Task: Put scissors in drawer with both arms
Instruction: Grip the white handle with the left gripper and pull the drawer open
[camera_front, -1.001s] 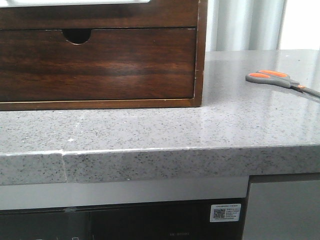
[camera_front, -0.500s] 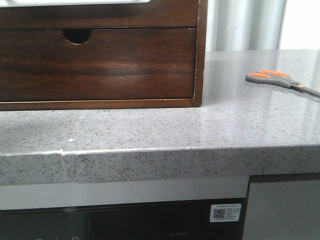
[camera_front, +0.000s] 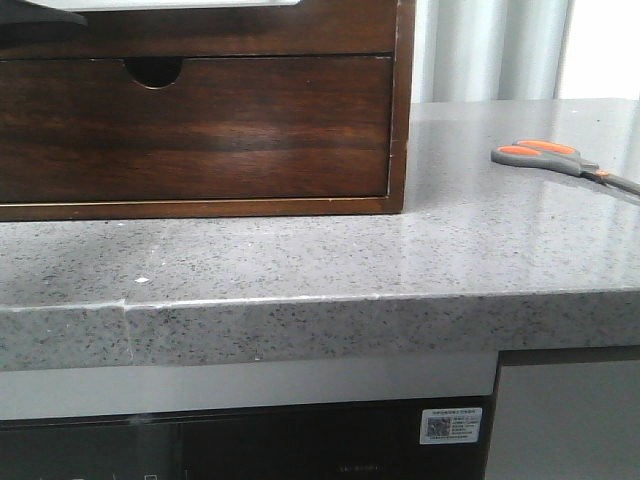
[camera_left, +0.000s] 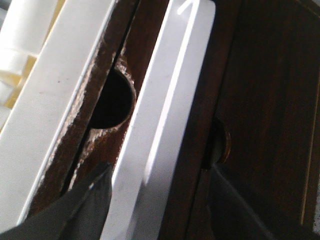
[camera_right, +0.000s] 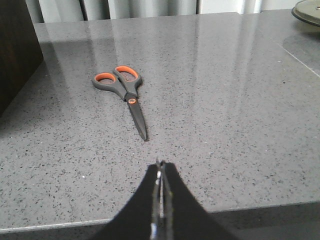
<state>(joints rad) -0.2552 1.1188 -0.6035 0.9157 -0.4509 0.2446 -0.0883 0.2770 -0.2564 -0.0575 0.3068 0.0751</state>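
Observation:
The scissors (camera_front: 550, 158), with grey handles lined in orange, lie flat on the grey counter at the far right. They also show in the right wrist view (camera_right: 122, 87), blades pointing toward my right gripper (camera_right: 161, 167). That gripper is shut and empty, low over the counter a short way from the blade tips. The wooden drawer (camera_front: 200, 125) is closed, with a half-round finger notch (camera_front: 154, 70) in its top edge. My left gripper (camera_left: 160, 170) is open and empty, close against the dark wood cabinet near a finger notch (camera_left: 112, 100).
The wooden cabinet (camera_front: 400, 100) stands on the counter (camera_front: 300, 260) at the left; its side shows in the right wrist view (camera_right: 15, 50). A dark shape (camera_front: 35, 22) sits at the cabinet's top left. A pale round object (camera_right: 307, 10) shows beyond the counter's edge.
A dark shape has come into the front view at the cabinet's top left corner. The scissors and the drawer have not moved.

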